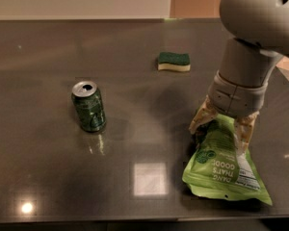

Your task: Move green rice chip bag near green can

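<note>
The green rice chip bag (223, 170) is a lime-green pouch with white lettering. It lies on the dark table (135, 71) at the front right. My gripper (221, 125) comes down from above onto the bag's far end. Its tan fingers (200, 118) stand on either side of that end and press in on it. The green can (89, 106) stands upright at the middle left, well apart from the bag, with its silver top open.
A green-topped yellow sponge (174, 61) lies at the back, beyond the gripper. The arm's large grey body (260, 23) fills the upper right. The table's front edge (135, 221) runs just below the bag.
</note>
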